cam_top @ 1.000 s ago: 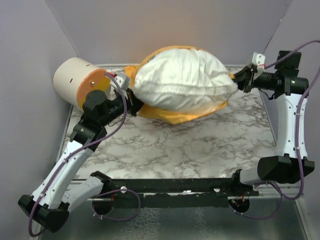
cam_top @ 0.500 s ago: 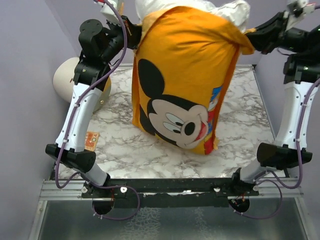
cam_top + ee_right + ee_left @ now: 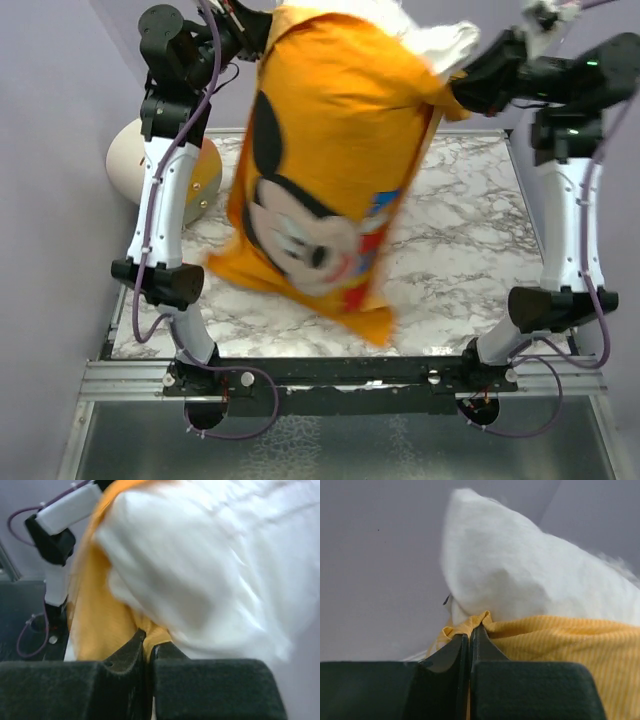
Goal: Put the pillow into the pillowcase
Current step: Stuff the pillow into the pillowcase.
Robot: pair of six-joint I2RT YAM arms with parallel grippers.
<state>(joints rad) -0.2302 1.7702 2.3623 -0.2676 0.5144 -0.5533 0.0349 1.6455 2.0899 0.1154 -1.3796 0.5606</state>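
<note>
The orange pillowcase point(image 3: 330, 170) with the Mickey Mouse face hangs high over the marble table, mouth upward, its lower end swung toward the near left. The white pillow point(image 3: 430, 40) bulges out of the mouth at the top and fills only the upper part of the case. My left gripper point(image 3: 250, 25) is shut on the left corner of the pillowcase rim point(image 3: 470, 625), with the pillow point(image 3: 530, 575) rising behind it. My right gripper point(image 3: 462, 85) is shut on the right corner of the rim point(image 3: 152, 632), the pillow point(image 3: 210, 565) pressing against it.
A cream-and-orange cylinder point(image 3: 135, 165) lies at the far left of the marble table point(image 3: 470, 240), partly behind the left arm. Grey walls close in the left, back and right. A black rail point(image 3: 340, 370) runs along the near edge.
Both arms have lifted the pillowcase off the table and held it up by its rim. The pillow has sunk deeper. The bottom of the case now swings toward the near left.
</note>
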